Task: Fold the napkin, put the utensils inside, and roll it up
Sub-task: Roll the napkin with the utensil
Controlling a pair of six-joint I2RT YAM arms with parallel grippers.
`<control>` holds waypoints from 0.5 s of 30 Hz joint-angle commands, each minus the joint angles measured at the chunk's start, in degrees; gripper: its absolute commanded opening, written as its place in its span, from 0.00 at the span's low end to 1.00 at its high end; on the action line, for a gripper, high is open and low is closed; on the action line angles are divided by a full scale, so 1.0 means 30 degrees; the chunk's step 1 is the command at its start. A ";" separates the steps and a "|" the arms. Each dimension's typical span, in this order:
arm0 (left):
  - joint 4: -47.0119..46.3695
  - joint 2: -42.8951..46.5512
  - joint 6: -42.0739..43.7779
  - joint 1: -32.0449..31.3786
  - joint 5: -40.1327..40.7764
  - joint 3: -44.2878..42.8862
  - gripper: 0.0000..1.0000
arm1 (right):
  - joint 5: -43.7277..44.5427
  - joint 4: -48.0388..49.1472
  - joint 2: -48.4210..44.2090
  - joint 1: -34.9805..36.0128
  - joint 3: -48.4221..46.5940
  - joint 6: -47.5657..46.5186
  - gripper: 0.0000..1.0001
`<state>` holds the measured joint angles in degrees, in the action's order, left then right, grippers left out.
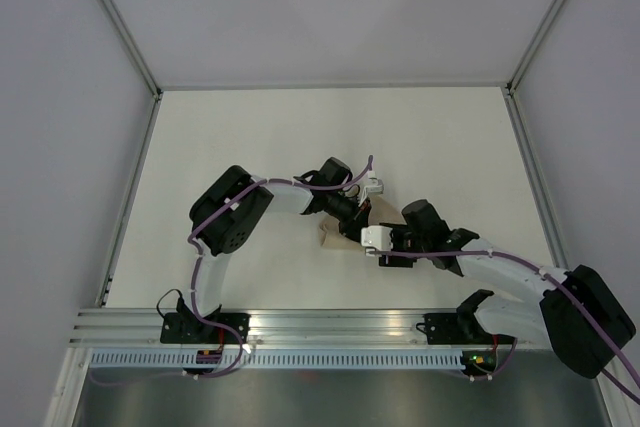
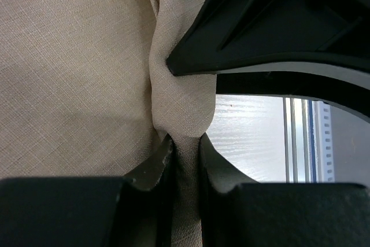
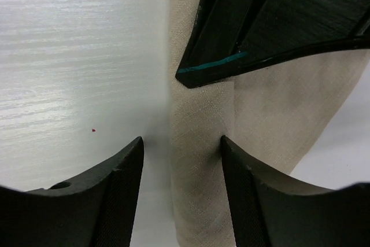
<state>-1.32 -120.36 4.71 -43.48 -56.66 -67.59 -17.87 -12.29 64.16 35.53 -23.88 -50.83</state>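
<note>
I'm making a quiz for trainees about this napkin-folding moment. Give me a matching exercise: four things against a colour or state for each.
Things:
1. left gripper
2. right gripper
3. napkin
4. table

Colour or state:
A. white
B. jaws apart, a strip of cloth between them
C. pinching a fold of cloth
D. beige, woven

Pairs: 1-C, 2-B, 3-D, 4-A
</note>
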 commanded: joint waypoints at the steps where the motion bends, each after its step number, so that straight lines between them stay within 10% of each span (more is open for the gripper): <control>1: 0.2053 -0.1132 0.0100 -0.0154 0.1046 0.0295 0.03 | 0.1003 0.1138 0.0292 0.0198 0.0283 -0.0196 0.58; 9: 0.1585 0.0184 -0.0309 -0.0154 0.2186 0.0207 0.35 | 0.1386 0.0818 0.0527 0.0198 0.0284 0.0067 0.19; 15: 0.0824 0.1942 -0.0369 -0.0037 0.3036 0.0235 0.44 | 0.1093 -0.0120 0.0761 0.0198 0.0079 0.0243 0.10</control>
<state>0.95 -118.50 4.08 -43.79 -52.49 -67.79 -15.33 -9.63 65.43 35.90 -23.49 -50.89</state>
